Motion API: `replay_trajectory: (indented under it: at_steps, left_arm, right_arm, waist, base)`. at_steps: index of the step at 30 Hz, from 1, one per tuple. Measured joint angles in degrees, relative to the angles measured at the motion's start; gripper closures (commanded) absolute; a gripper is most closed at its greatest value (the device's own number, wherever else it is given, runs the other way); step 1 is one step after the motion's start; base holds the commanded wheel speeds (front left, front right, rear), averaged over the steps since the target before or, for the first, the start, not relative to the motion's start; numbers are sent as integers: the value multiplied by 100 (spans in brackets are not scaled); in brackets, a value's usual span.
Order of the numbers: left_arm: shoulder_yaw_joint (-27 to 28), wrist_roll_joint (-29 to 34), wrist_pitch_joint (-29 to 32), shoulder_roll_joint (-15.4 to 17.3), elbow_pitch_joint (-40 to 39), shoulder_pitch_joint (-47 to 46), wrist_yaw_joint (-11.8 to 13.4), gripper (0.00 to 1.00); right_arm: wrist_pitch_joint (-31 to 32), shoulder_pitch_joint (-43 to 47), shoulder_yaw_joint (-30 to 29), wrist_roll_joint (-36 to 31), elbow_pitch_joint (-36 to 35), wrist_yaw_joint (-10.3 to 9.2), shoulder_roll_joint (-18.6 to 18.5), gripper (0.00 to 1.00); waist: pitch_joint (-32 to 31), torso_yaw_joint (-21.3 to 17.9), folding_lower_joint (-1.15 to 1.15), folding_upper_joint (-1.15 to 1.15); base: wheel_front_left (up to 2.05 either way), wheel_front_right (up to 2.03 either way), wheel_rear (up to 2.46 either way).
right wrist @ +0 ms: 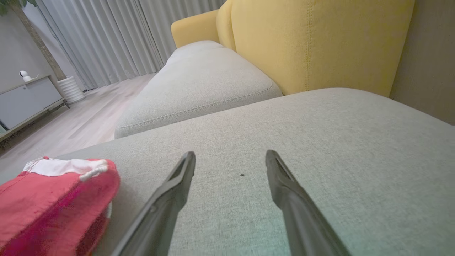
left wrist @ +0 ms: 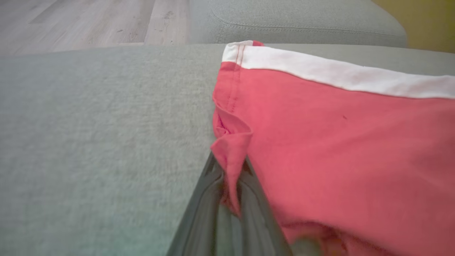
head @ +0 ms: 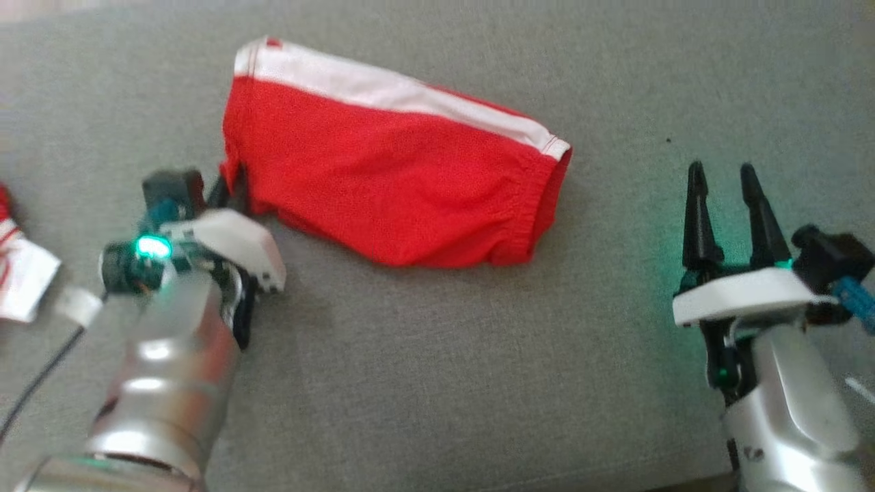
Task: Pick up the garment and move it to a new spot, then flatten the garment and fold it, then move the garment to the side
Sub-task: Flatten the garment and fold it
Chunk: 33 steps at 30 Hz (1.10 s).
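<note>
The garment is a pair of red shorts with a white band along its far edge, lying folded on the grey cushion. My left gripper is at the garment's near-left corner. In the left wrist view the garment spreads to the right, and a pinched fold of its red corner sits between the left gripper fingers, which are shut on it. My right gripper stands open over bare cushion to the garment's right. In the right wrist view the right gripper is spread wide, with the garment at lower left.
Another red and white cloth lies at the left edge of the head view. A second grey cushion and a yellow backrest lie beyond. Wooden floor runs past the cushion's edge.
</note>
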Motion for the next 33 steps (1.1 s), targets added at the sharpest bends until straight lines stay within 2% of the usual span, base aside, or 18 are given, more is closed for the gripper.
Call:
replay_trajectory:
  at_steps: [10, 17, 18, 19, 24, 29, 33]
  left_arm:
    - [30, -199, -229, -175, -79, 1144, 62, 100]
    - [189, -264, -229, -207, -1057, 2192, 257, 100]
    - [199, -190, -229, -208, -1389, 2441, 314, 58]
    - [215, -112, -229, -205, -1578, 2553, 363, 0]
    - [391, 260, -229, -205, -2670, 2991, 566, 0]
    - [386, 505, -230, -207, -3320, 3423, 550, 0]
    - [166, 487, -230, -202, -3585, 3637, 504, 0]
  right_arm:
    - [0, 736, -47, -68, 357, 0, 52, 0]
    - [0, 979, 5, -55, 463, 0, 66, 0]
    - [0, 1003, 66, -51, 502, 0, 71, 0]
    - [0, 1002, 101, -49, 501, 0, 71, 0]
    - [1, 979, 439, 78, 455, 0, 74, 0]
    - [1, 650, 1090, 388, 310, 0, 74, 0]
    - [1, 122, 1257, 396, 567, 0, 74, 0]
  waist:
    - [-846, 298, -1, 0]
    - [-1306, 597, -1, 0]
    - [-1356, 670, -2, 0]
    - [-1368, 701, -2, 0]
    - [-1342, 850, 0, 0]
    - [-1250, 1076, 0, 0]
    - [-1160, 1350, 0, 0]
  base:
    - [0, 0, 0]
    - [0, 0, 0]
    - [0, 0, 0]
    - [0, 0, 0]
    - [0, 0, 0]
    - [0, 0, 0]
    - [0, 0, 0]
